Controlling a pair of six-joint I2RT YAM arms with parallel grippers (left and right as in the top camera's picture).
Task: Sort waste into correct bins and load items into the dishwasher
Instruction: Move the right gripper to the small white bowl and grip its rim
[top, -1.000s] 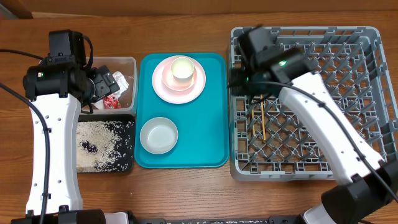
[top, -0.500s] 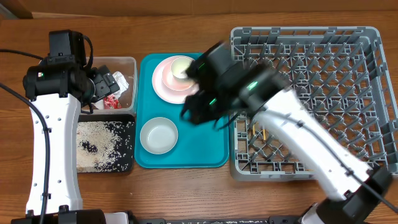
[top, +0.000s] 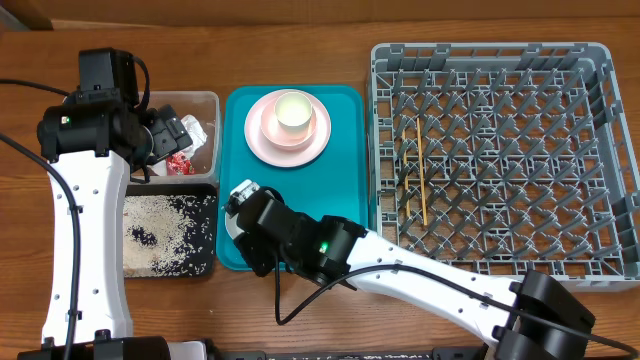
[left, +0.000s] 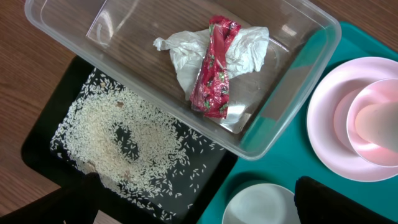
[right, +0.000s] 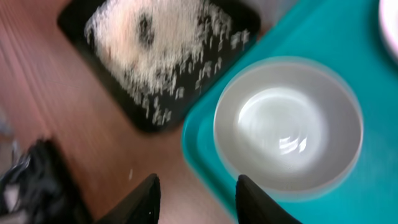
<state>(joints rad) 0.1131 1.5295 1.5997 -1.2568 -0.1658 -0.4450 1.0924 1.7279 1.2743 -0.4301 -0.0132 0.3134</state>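
My right gripper (right: 202, 202) hangs open and empty over the teal tray's front left edge. The pale grey bowl (right: 289, 127) sits just ahead of its fingertips; the right arm hides it in the overhead view. My left gripper (left: 205, 211) is wide open above the bins, holding nothing. A crumpled napkin (left: 249, 53) and a red wrapper (left: 214, 68) lie in the clear tub (left: 298, 93). Rice (left: 118, 137) covers the black tray (top: 205, 262). The cup (top: 293, 110) stands in the pink dish on the pink plate (top: 254, 137). Chopsticks (top: 420, 175) lie in the grey rack (top: 600, 150).
The teal tray (top: 345, 200) lies between the bins and the rack. My right arm (top: 400, 275) stretches from the front right across the tray's near edge. Bare wooden table (top: 300, 40) runs along the back and the front.
My right arm has swung from the rack's left side across the teal tray to its front left corner over the bowl. The chopsticks now show in the rack. The left arm has not moved.
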